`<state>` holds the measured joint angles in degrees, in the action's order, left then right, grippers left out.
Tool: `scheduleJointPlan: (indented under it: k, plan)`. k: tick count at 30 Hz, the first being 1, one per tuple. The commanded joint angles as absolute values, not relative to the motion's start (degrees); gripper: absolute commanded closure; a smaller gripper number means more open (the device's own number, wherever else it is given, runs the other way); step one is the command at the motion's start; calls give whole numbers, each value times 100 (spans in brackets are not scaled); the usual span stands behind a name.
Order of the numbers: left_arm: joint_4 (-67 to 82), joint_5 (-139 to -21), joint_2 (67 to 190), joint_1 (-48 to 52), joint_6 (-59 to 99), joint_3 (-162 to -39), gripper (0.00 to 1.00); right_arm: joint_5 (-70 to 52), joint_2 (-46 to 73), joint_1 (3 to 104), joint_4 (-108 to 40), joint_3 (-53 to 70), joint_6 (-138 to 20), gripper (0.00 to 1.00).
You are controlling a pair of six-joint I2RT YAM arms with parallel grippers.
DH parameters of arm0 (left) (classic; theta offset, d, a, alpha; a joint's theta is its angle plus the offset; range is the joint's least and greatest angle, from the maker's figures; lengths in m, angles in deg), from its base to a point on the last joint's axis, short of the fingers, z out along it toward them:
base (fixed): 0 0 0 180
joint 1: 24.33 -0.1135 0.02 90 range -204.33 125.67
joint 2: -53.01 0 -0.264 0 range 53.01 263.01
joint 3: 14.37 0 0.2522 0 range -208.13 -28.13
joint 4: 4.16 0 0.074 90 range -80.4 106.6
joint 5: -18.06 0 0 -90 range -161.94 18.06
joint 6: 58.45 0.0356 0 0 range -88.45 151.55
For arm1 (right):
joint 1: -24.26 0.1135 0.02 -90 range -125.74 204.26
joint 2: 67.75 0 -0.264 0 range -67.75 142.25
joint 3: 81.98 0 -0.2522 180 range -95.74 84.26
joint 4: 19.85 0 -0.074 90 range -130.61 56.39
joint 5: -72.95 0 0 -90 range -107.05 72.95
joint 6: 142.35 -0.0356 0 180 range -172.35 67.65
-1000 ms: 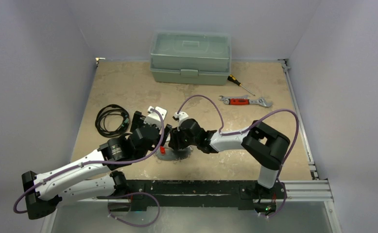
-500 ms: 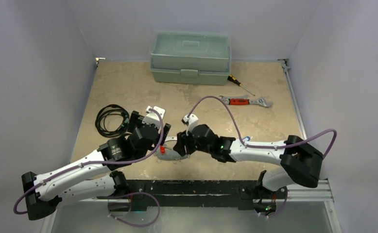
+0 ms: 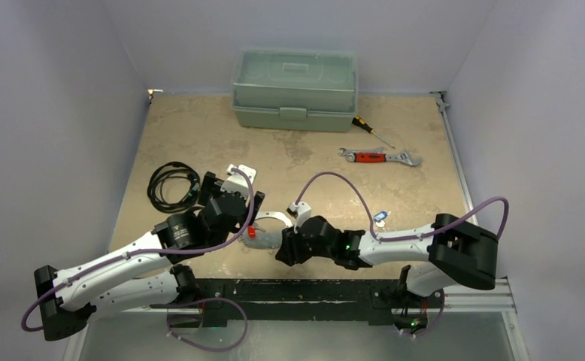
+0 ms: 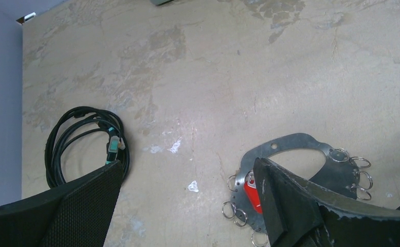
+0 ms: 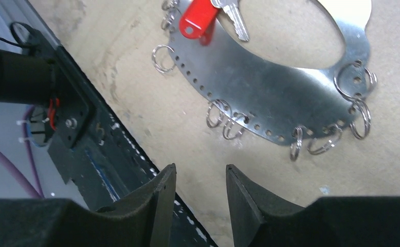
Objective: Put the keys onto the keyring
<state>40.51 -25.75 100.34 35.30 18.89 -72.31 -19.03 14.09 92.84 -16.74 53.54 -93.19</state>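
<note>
A: What fills most of the overhead view?
B: The tan desk (image 3: 199, 128), with a pale green lidded box (image 3: 295, 89) shut at the top centre against the back wall

A: And the arms?
B: Both reach in from the bottom edge and meet low in the centre. The left tool (image 4: 186, 170) has its fingers spread wide and grips nothing. The right tool (image 5: 199, 172) shows only a narrow gap between its fingers, with nothing in it, and sits over the desk's near edge

A: Anything on the left side?
B: A coiled black cable (image 4: 114, 145), middle left overhead, right beside the left tool in that view

A: Where is the keyring?
B: The keyring (image 4: 298, 140) lies flat on the desk between the two tools, lower centre overhead. It is an oval metal band with small split rings (image 5: 163, 57) hanging along its outer edge

A: What is at the upper right?
B: A red-handled wrench (image 3: 380, 156) and, just above it, a screwdriver (image 3: 366, 128)

A: And the keys?
B: The red-tagged key (image 5: 197, 19) rests on the keyring's rim, its blade over the oval opening; whether it hangs on a ring I cannot tell. The blue-tagged key (image 3: 380, 216) lies on bare desk right of centre, just beyond the right forearm and apart from the keyring
</note>
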Motion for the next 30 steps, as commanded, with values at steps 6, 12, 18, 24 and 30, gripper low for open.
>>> scheduleJointPlan:
  k: [6, 12, 18, 24, 30]
  plan:
    - [3989, -2571, 10187, 3499, 1942, -7295, 4, -1787, 1714, 9281, -824, 5385, -9593, 60]
    - [3987, -2571, 10197, 3502, 1942, -7297, 4, -1996, 1939, 9277, -832, 5287, -9657, 62]
    - [3979, -2588, 10210, 3499, 1954, -7299, 4, -2072, 2106, 9281, -771, 5236, -9639, 65]
    - [3977, -2606, 10249, 3499, 1973, -7296, 5, -2210, 2039, 9281, -823, 5217, -9591, 66]
    - [3983, -2615, 10267, 3500, 1983, -7308, 5, -2293, 2022, 9274, -864, 5138, -9534, 66]
